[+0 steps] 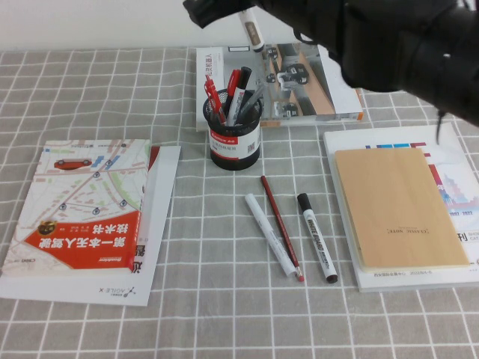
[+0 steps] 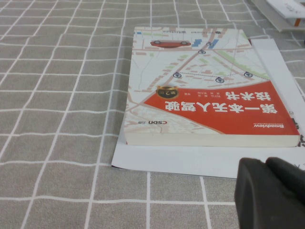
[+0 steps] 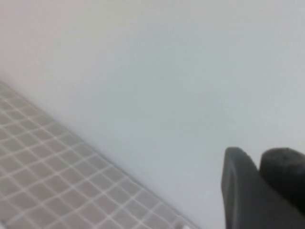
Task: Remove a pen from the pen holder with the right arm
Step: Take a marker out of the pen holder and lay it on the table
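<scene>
A black mesh pen holder (image 1: 234, 142) stands at the table's middle back, with red and black pens (image 1: 238, 90) sticking out of it. High above it, at the top edge of the high view, my right gripper (image 1: 223, 10) is shut on a white marker (image 1: 251, 31), which hangs clear of the holder. In the right wrist view that gripper (image 3: 259, 155) faces the pale wall, and the marker is hidden there. My left gripper (image 2: 266, 163) sits low by the red map book (image 2: 209, 90), its fingers together on nothing.
A white pen (image 1: 269, 233), a red pencil (image 1: 281, 226) and a whiteboard marker (image 1: 316, 236) lie in front of the holder. The map book (image 1: 82, 202) lies left, a tan notebook (image 1: 397, 206) on papers right, and a magazine (image 1: 299, 82) behind.
</scene>
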{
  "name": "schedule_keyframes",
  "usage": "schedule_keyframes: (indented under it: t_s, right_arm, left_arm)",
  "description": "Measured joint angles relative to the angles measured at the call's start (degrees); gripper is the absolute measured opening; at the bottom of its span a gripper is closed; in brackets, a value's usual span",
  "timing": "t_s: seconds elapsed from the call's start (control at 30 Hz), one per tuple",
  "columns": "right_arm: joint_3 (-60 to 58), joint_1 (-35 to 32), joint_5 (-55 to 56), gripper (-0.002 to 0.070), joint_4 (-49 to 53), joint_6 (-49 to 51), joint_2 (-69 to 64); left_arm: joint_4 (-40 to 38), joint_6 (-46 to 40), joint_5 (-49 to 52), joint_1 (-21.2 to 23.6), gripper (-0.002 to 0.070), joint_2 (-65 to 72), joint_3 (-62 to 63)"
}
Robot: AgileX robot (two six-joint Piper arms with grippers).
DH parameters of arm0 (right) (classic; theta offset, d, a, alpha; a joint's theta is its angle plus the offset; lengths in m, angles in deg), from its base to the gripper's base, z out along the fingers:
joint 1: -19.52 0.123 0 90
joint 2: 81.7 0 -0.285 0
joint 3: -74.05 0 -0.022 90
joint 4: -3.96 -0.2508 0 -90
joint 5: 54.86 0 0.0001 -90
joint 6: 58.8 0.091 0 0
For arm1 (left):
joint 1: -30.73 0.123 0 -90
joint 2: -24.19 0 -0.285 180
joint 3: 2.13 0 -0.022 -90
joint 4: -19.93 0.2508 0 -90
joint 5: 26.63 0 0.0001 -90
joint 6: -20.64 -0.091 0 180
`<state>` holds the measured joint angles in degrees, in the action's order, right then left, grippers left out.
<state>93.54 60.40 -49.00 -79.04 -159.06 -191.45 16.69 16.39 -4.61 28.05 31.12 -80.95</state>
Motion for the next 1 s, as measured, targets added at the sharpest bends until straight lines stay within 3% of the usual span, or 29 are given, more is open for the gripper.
schedule_keyframes:
  t_s: [0.13, 0.43, 0.53, 0.77, 1.0]
  right_arm:
    - [-3.10, 0.00, -6.45, 0.0084, 0.20, 4.14, 2.87]
    - [-9.90, 0.00, -24.29, 0.0085, 9.26, 23.47, 6.71]
    - [-10.82, 0.00, -31.47, 0.0084, 18.68, 34.42, 7.08]
    - [-10.91, 0.00, -49.63, 0.0085, 52.55, 73.43, 7.08]
    - [-10.91, 0.00, -58.27, 0.0085, 72.82, 98.23, 7.08]
  left_arm:
    - [0.00, 0.00, 0.00, 0.00, -0.0003, 0.00, 0.00]
    - [0.00, 0.00, 0.00, 0.00, -0.0003, 0.00, 0.00]
    - [0.00, 0.00, 0.00, 0.00, -0.0003, 0.00, 0.00]
    - [0.00, 0.00, 0.00, 0.00, -0.0003, 0.00, 0.00]
    - [0.00, 0.00, 0.00, 0.00, -0.0003, 0.00, 0.00]
